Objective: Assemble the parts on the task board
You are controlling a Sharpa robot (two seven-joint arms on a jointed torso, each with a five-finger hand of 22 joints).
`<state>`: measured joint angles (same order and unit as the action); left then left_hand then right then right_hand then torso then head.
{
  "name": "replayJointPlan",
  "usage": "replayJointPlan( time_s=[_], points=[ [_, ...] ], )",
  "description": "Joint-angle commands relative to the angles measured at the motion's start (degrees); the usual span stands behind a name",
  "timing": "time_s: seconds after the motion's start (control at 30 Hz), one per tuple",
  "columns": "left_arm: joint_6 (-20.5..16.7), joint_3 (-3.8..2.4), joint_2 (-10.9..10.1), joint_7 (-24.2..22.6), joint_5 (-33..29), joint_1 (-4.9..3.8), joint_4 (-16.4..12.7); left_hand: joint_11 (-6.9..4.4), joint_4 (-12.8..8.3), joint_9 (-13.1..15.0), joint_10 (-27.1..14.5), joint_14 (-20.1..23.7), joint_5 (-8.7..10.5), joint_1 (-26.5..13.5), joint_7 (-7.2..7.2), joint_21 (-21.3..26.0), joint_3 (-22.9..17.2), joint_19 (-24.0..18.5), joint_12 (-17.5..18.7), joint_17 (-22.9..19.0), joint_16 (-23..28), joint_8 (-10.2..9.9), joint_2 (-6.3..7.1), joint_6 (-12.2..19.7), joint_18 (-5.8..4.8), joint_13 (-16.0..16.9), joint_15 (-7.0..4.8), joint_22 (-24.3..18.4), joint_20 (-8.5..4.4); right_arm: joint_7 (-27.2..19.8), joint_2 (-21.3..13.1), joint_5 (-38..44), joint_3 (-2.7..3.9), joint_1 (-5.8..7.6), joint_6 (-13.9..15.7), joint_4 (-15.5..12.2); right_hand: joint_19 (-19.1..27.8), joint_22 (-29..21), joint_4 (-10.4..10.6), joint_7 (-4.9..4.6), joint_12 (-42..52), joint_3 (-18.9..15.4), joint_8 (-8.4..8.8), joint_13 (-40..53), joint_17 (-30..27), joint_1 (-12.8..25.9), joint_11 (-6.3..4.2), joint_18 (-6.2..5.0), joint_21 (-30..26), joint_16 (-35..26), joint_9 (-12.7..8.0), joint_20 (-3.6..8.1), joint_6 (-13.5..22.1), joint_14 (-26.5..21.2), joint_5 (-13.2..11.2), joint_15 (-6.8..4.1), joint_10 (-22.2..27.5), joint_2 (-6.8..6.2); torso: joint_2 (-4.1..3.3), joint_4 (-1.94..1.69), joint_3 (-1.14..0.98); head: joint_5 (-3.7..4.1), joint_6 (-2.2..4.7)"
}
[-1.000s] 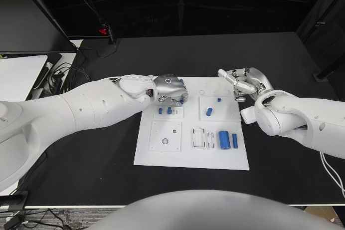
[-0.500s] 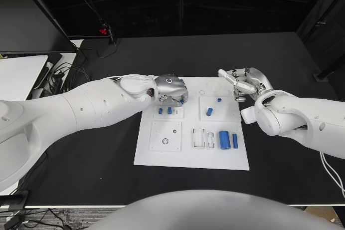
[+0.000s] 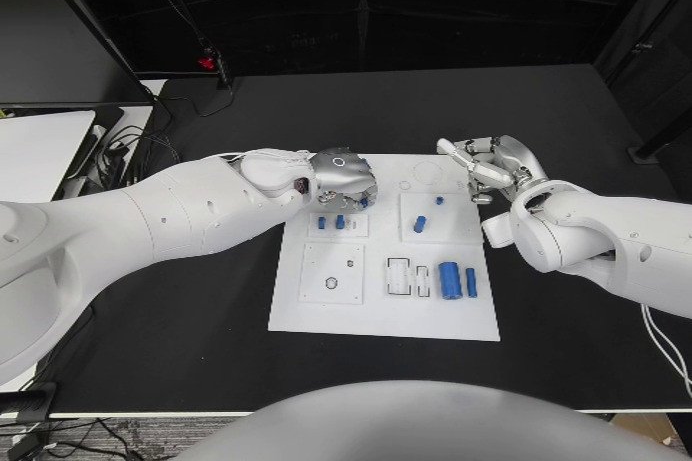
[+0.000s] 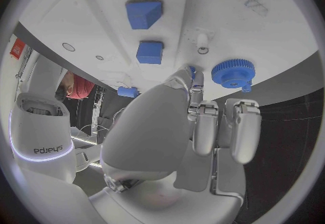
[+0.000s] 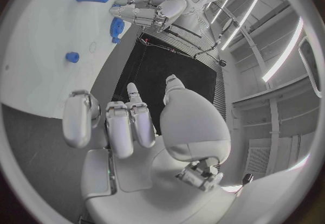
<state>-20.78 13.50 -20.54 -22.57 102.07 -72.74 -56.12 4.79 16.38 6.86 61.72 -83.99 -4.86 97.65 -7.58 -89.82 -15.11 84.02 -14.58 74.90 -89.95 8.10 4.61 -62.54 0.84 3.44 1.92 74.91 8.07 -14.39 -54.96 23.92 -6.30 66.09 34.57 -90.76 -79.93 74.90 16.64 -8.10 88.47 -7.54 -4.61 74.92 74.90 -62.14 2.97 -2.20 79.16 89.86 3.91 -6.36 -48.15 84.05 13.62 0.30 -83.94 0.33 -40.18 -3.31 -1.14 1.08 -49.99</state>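
Note:
The white task board (image 3: 385, 311) lies in the middle of the black table. My left hand (image 3: 342, 178) hovers over its far left corner, and its fingertips (image 4: 200, 106) hold a small blue part beside a blue gear (image 4: 233, 72) close to the board's edge; the gear (image 5: 117, 26) also shows under that hand (image 5: 145, 13) in the right wrist view. Two small blue blocks (image 3: 330, 222) stand just in front of it. My right hand (image 3: 490, 163) is off the board's far right corner, fingers apart and holding nothing. More blue parts sit on the board: a short peg (image 3: 420, 222), a cylinder (image 3: 450, 280) and a thin bar (image 3: 470, 282).
A white table (image 3: 36, 151) with cables stands at the far left. Black tabletop surrounds the board on all sides. My right forearm (image 3: 591, 236) reaches in from the table's right side.

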Motion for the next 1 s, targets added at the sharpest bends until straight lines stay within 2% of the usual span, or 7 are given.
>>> replayJointPlan(
  time_s=[0.03,0.3,0.5,0.73,0.97,1.0],
  points=[
    [-3.6,0.06,-0.2,-0.7,1.1,0.07,0.1,-0.16,0.0,0.0,0.7,-6.0,-0.12,0.3,0.12,-0.2,-0.6,6.0,0.4,15.1,0.0,0.3,-0.03,-0.5,-0.84,0.0,-0.30,15.1,-0.36,-0.3,0.0,-0.1,0.02,0.07,0.0,-0.1,-0.1,10.7,0.0,-0.04,-0.1,-0.2,-0.01,13.3,15.1,0.2,0.31,-1.06,0.0,0.1,0.0,-0.41,-0.3,6.0,0.4,0.10,-4.0,0.58,0.01,0.00,0.02,0.07,-0.01],
    [-9.1,0.05,-0.9,-1.4,1.1,-0.03,-0.4,-0.21,0.2,0.0,1.1,-6.0,-0.10,0.0,0.18,-0.2,-0.8,6.0,0.7,15.1,0.0,0.3,0.05,-0.9,-0.84,0.0,-0.36,15.1,-0.42,-0.3,-0.1,-0.1,0.02,0.07,0.0,0.0,-0.1,10.7,0.0,-0.04,-0.1,-0.2,-0.01,13.3,15.1,0.2,0.31,-1.06,0.0,0.1,0.0,-0.41,-0.3,6.0,0.4,0.10,-4.0,0.58,0.04,-0.03,0.01,0.26,-0.01],
    [-11.1,0.04,-1.8,-1.2,1.1,-0.67,-1.6,-0.23,0.2,0.0,1.3,-6.0,-0.08,-0.3,0.21,-0.2,-0.8,6.0,1.0,15.1,0.0,0.3,0.14,-1.0,-0.84,0.0,-0.38,15.1,-0.45,-0.2,-0.1,-0.1,0.02,0.07,0.0,0.1,-0.1,10.7,0.0,-0.04,-0.1,-0.2,-0.01,13.3,15.1,0.2,0.31,-1.06,0.0,0.1,0.0,-0.41,-0.3,6.0,0.4,0.10,-4.0,0.58,0.03,-0.02,-0.01,0.30,-0.01],
    [-11.1,0.04,-4.3,-0.8,1.0,-1.92,-4.3,-0.23,0.3,0.0,1.5,-6.0,0.02,-0.8,0.25,-0.2,-0.9,6.0,1.4,15.1,0.0,0.1,0.29,-1.0,-0.84,0.0,-0.40,15.1,-0.49,-0.2,-0.2,-0.1,0.02,0.07,0.0,0.1,-0.1,10.7,0.0,-0.04,-0.1,-0.2,-0.01,13.3,15.1,0.2,0.31,-1.06,0.0,0.1,0.0,-0.41,-0.3,6.0,0.4,0.10,-4.0,0.58,0.03,-0.05,-0.04,0.36,-0.01],
    [-9.8,0.04,-7.6,-0.1,1.0,-2.42,-7.8,-0.23,0.3,-0.1,1.5,-6.0,0.08,-1.0,0.26,-0.2,-1.0,6.0,1.7,15.1,0.0,0.0,0.36,-1.1,-0.84,0.0,-0.41,15.1,-0.52,-0.2,-0.2,-0.1,0.02,0.07,-0.1,0.1,0.0,10.7,0.0,-0.05,-0.1,-0.3,-0.02,13.3,15.1,0.1,0.34,-1.09,-0.1,0.1,0.0,-0.44,-0.3,6.0,0.4,0.13,-4.0,0.72,-0.02,-0.14,-0.06,0.42,-0.01],
    [-9.7,0.04,-8.1,0.0,1.0,-2.46,-8.4,-0.23,0.3,-0.1,1.6,-6.0,0.09,-1.0,0.26,-0.2,-1.0,6.0,1.7,15.1,0.0,0.0,0.36,-1.1,-0.84,0.0,-0.41,15.1,-0.52,-0.2,-0.2,-0.1,0.02,0.07,-0.1,0.1,0.0,10.7,0.0,-0.05,-0.1,-0.3,-0.02,13.3,15.1,0.1,0.34,-1.09,-0.1,0.1,0.0,-0.44,-0.3,6.0,0.4,0.13,-4.0,0.72,0.01,-0.06,-0.02,0.34,-0.01]
  ],
)
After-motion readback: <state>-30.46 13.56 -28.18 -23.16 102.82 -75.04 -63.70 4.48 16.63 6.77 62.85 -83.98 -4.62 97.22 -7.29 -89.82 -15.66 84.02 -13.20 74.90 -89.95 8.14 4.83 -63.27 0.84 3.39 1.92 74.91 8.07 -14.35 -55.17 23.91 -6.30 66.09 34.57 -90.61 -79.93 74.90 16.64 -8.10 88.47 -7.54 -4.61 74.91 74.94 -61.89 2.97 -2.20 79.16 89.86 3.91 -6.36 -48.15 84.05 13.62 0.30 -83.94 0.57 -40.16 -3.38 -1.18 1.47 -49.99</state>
